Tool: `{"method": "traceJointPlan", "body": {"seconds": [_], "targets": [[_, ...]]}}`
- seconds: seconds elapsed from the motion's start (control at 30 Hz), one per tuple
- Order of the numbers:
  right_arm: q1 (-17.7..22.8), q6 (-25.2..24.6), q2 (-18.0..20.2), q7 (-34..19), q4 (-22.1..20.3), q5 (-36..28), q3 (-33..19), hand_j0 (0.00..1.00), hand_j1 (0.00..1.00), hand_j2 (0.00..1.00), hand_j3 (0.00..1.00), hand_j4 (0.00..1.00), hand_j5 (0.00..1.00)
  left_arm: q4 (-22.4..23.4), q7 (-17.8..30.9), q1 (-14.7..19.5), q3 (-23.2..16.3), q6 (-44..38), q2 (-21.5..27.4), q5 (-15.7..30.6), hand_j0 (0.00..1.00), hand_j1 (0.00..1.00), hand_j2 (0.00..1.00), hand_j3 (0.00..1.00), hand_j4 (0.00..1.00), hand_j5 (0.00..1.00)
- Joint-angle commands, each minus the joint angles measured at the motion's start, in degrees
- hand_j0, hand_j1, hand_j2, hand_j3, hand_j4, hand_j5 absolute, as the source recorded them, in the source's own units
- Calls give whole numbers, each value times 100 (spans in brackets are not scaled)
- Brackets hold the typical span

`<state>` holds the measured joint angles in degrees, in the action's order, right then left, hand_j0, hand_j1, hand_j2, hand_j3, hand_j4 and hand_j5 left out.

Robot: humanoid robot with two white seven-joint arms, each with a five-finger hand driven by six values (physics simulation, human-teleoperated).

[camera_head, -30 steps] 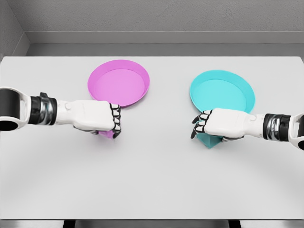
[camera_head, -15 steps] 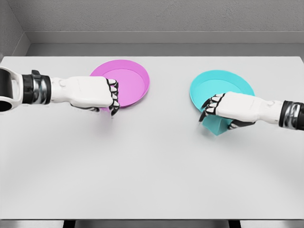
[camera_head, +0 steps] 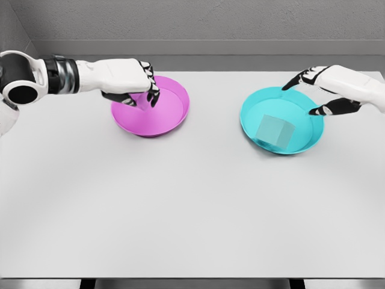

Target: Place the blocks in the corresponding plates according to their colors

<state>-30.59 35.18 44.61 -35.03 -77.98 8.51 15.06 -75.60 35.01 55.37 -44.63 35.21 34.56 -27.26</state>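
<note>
One teal block (camera_head: 276, 129) lying in our teal plate (camera_head: 312, 114), our right hand (camera_head: 334, 84) above its far rim with fingers spread, our left hand (camera_head: 129, 81) over the pink plate (camera_head: 174, 114), fingers curled, any pink block hidden.

The table (camera_head: 192, 211) is a smooth, matt pale grey slab, like laminate. Both plates, pink (camera_head: 174, 114) and teal (camera_head: 252, 117), look like smooth matt plastic with a faint sheen on their rims. The teal block (camera_head: 275, 131) is smooth and matt too. The hands (camera_head: 123, 78) have glossy white shells with black fingertips (camera_head: 152, 96); the left wrist shows shiny metal rings (camera_head: 57, 76).
</note>
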Motion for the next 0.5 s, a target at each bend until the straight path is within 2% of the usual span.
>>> {"method": "traceJointPlan", "body": {"seconds": [0.0,0.07,0.13,0.2,0.23,0.3,0.43,0.47], "targets": [[0,-18,-58,3,591,-95,-583,100,100,100,100,100,100,379,-2,9,42,-21,-239,27,48,48,48,48,48,48],[-17,-18,-14,3,1039,-86,-811,100,100,100,100,100,100,651,-1,9,34,-21,-458,10,53,53,53,53,53,53],[0,-18,13,3,1189,-86,-873,100,100,100,100,100,100,1055,-1,18,42,-21,-652,10,56,56,56,56,56,56],[70,-18,13,3,1268,-7,-943,100,100,100,100,100,100,1240,-1,53,42,-21,-757,18,73,73,73,73,73,73],[123,-18,13,3,1259,11,-908,100,100,100,100,100,100,1311,-2,53,42,-21,-757,27,85,85,85,85,85,85],[114,-18,22,3,1172,81,-882,100,100,100,100,100,100,1328,-2,53,51,-21,-749,36,97,97,97,97,97,97],[27,-18,101,3,609,160,-645,100,100,100,100,100,100,1354,-11,53,51,-21,-731,54,100,100,100,100,100,100],[-9,-18,101,3,591,169,-574,100,100,100,100,100,100,1434,-11,53,77,-21,-731,62,100,100,100,100,100,100]]}}
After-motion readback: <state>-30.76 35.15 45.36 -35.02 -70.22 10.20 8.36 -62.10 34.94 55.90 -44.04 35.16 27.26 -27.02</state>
